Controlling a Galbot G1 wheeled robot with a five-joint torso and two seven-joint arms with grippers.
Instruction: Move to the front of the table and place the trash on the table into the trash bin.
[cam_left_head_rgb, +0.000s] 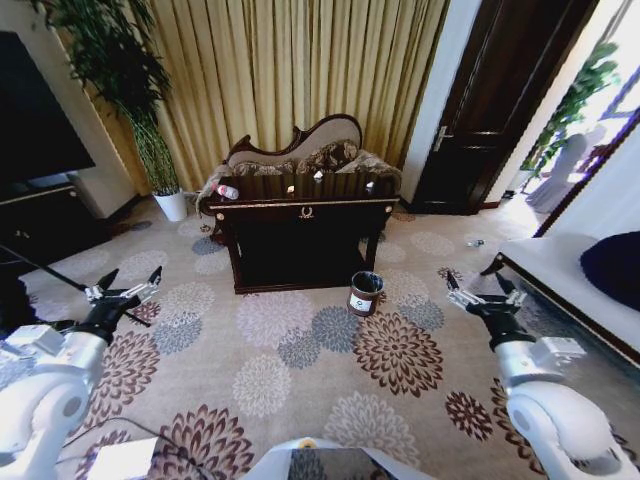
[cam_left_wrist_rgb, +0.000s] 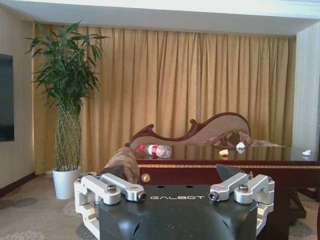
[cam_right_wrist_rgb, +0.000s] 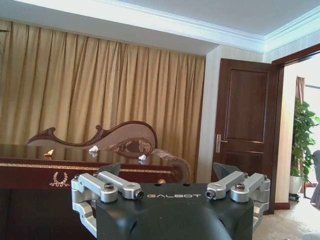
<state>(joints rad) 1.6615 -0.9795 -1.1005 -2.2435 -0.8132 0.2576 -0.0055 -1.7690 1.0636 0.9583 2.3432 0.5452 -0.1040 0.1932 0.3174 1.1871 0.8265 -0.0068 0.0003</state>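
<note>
Both claws, left claw (cam_left_head_rgb: 127, 291) and right claw (cam_left_head_rgb: 484, 291), hang open and empty, well short of the worktop (cam_left_head_rgb: 300, 203), bottle (cam_left_head_rgb: 228, 191) and trash bin (cam_left_head_rgb: 365, 293).

carpet (cam_left_head_rgb: 300, 350) before table (cam_left_head_rgb: 300, 215): open | trash bin (cam_left_head_rgb: 365, 293): at table's right front | sofa (cam_left_head_rgb: 300, 155): behind

daylight is pouring in through the open doorway (cam_left_head_rgb: 610, 90) at the robot's right, washing that corner out to near white, and the gold curtains (cam_left_wrist_rgb: 200, 90) are glowing softly. the glossy table (cam_left_head_rgb: 300, 205) is throwing back pale reflections along its top. the head view is bending strongly toward its edges, curving walls and floor. the television (cam_left_head_rgb: 40, 110) side is staying darker. the distant scraps (cam_left_wrist_rgb: 240, 146) are looking slightly soft.
</note>
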